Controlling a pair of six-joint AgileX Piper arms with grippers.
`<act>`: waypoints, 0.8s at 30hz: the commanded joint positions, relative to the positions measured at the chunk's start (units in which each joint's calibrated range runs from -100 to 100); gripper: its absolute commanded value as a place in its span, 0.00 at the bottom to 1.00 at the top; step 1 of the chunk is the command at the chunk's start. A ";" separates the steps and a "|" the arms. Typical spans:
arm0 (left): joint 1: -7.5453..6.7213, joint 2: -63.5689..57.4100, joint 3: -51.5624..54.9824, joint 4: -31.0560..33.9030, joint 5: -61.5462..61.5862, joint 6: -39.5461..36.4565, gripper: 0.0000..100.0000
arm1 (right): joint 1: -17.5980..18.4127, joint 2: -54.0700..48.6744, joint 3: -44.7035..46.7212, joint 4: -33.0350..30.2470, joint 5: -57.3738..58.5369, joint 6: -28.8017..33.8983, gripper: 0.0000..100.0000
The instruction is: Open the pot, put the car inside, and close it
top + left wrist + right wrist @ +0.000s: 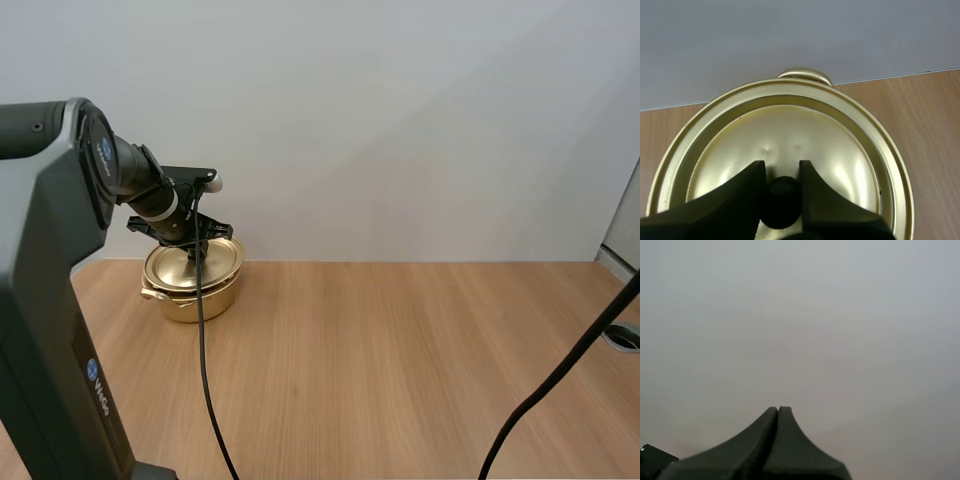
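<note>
In the high view the left arm fills the left edge of the frame and reaches toward the upper left, where the left gripper (196,246) hangs right over a gold pot (195,305). The pot stands on the table (400,360) at its far left, close to the back edge, with the lid (222,262) just above it and a small side handle toward the near left. The gripper's tips come down at the middle of the lid. In the left wrist view the two black fingers (740,200) stand slightly apart with the lid's black knob (783,196) between them, and the tips pinch it from both sides. The gold lid spreads out round the knob in stepped rings, held tilted just above the pot's rim. A pot handle (805,75) sticks out at the far side, with the grey wall beyond it and bare wood to either side of the pot. In the right wrist view the right gripper (778,410) has its fingers pressed together into one dark wedge, holding nothing, against a plain grey surface.
</note>
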 commanded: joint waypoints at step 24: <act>0.04 4.13 -0.03 0.11 0.80 -1.23 0.00 | -0.01 0.04 0.00 -0.12 0.00 0.01 0.00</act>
